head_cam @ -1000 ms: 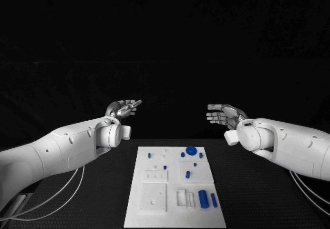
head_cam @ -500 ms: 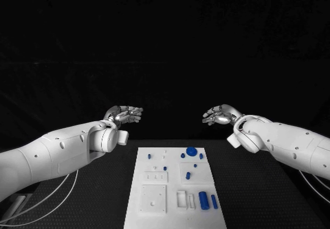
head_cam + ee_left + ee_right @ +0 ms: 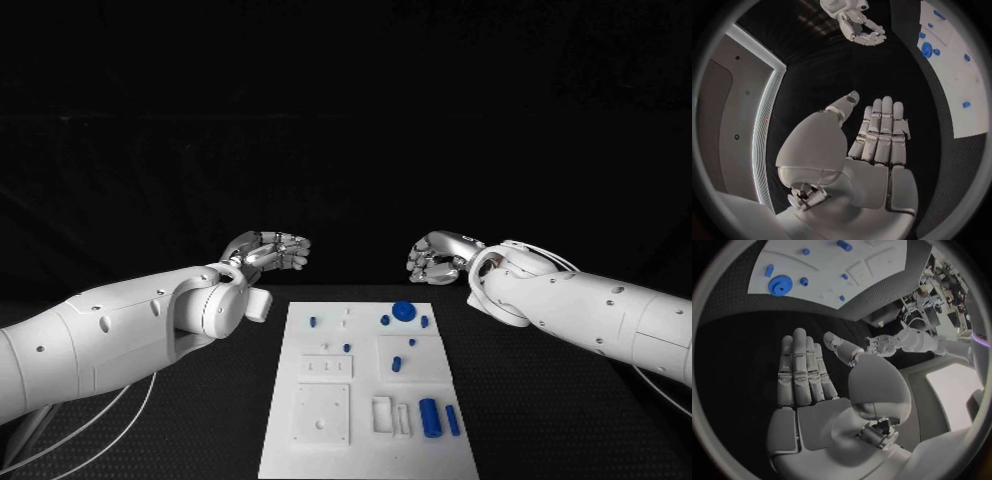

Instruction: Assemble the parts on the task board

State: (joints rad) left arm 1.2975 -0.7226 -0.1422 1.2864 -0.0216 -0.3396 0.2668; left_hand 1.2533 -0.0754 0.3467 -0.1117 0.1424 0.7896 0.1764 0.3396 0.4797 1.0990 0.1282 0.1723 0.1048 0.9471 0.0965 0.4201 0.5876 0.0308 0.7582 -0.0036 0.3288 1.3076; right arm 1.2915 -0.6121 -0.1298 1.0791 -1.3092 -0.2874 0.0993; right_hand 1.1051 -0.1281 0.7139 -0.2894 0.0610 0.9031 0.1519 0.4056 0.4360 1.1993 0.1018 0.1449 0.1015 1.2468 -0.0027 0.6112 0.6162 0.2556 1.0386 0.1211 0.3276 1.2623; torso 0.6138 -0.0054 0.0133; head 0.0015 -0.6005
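Two hands — left (image 3: 271, 250), right (image 3: 440, 256) — empty, fingers apart, above one task board (image 3: 325, 420).

Backdrop: plain black, dark all across the far side.
Bench: black bench (image 3: 188, 440) with a fine woven texture, matte surface.
Side panel: grey wall panel (image 3: 729, 115) with a pale ribbed edge strip (image 3: 764, 135).

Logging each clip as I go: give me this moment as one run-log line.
left hand: empty, above table beyond board | right hand: empty, same | task board: untouched | blue parts: all on board
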